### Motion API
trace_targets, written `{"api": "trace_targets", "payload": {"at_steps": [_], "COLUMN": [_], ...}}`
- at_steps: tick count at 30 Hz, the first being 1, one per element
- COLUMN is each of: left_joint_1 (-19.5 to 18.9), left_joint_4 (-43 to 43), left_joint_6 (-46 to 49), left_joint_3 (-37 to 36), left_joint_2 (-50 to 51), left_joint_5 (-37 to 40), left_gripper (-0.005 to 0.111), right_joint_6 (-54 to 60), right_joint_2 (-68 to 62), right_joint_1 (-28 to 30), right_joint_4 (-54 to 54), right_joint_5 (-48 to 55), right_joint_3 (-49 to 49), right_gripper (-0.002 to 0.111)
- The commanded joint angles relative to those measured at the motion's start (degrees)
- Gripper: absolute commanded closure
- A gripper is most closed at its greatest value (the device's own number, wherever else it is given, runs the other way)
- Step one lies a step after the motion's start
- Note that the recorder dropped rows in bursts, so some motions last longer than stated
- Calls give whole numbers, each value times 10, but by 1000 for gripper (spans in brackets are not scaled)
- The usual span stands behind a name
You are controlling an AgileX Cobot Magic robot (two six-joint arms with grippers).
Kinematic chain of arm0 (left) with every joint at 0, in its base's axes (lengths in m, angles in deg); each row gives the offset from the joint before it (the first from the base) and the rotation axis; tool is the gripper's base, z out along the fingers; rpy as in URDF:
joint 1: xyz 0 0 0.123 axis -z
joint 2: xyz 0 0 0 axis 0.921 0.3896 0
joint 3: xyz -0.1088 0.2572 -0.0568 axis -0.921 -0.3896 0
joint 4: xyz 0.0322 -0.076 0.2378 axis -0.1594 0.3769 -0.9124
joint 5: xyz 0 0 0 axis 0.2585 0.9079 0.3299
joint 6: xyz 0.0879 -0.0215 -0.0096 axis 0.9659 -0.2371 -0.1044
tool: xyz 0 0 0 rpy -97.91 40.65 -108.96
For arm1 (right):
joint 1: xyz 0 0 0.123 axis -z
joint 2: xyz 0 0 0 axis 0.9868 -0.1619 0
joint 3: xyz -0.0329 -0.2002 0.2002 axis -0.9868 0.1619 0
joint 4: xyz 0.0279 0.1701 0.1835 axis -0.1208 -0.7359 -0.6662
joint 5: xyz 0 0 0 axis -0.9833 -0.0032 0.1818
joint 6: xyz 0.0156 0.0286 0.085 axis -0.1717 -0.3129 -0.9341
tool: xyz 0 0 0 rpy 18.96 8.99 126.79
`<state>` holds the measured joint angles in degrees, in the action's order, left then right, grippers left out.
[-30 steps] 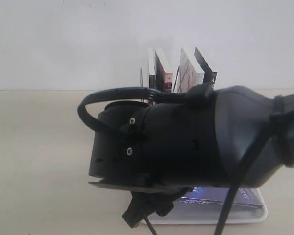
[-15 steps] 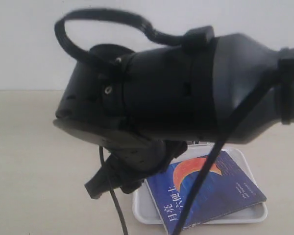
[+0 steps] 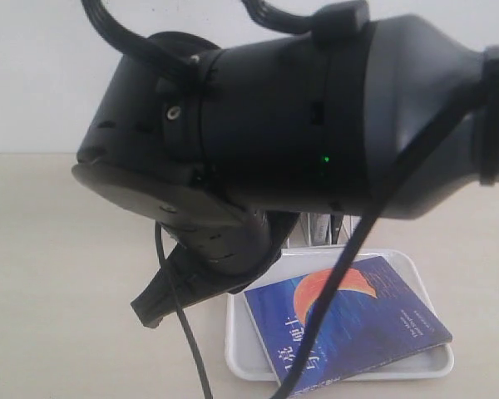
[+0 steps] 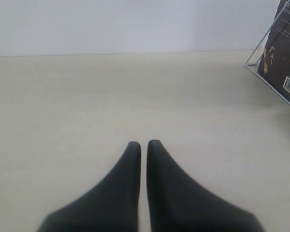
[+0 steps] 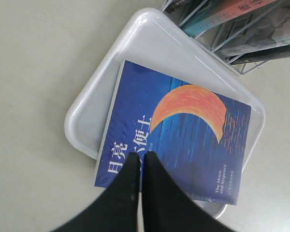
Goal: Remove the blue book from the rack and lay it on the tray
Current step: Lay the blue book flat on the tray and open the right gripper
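The blue book [image 5: 183, 140], with its orange crescent and white characters, lies cover up on the white tray [image 5: 150, 43]. One corner of it overhangs the tray's rim. In the exterior view the blue book [image 3: 358, 324] rests flat on the tray [image 3: 239, 353]. My right gripper [image 5: 141, 155] hovers above the book, shut with nothing in it. Its black fingers [image 3: 150, 309] hang below the bulky arm. The white wire rack [image 5: 222, 36] stands just beyond the tray. My left gripper [image 4: 143, 143] is shut and empty over bare table, apart from the rack [image 4: 275, 29].
Other books [image 5: 261, 24] still stand in the rack, and a dark cover [image 4: 280, 58] leans against its wires. My right arm's housing [image 3: 316, 125] fills most of the exterior view and hides the rack. A pale wall runs behind the table.
My right arm has risen off the tray, and the blue book that it covered now shows in full, lying flat. The book itself has not moved in the last half second.
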<state>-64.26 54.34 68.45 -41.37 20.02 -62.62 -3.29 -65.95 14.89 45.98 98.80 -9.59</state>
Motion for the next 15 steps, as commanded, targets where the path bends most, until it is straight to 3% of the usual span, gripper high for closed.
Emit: {"api": "trace_targets", "payload": {"at_steps": [1,15], "left_joint_1": [-2,-2], "left_joint_4": [0,0], "left_joint_6": [4,4], "left_joint_3": [-2,-2], "left_joint_2": [-3,-3], "left_joint_5": [-8,-8], "left_gripper": [103,103], "right_joint_6": [4,2], "right_joint_2": [4,3], "right_joint_1": [0,0], "right_joint_4": [1,1], "right_joint_5": [3,-43], "right_joint_3": [-3,-3], "right_gripper": [107,107]}}
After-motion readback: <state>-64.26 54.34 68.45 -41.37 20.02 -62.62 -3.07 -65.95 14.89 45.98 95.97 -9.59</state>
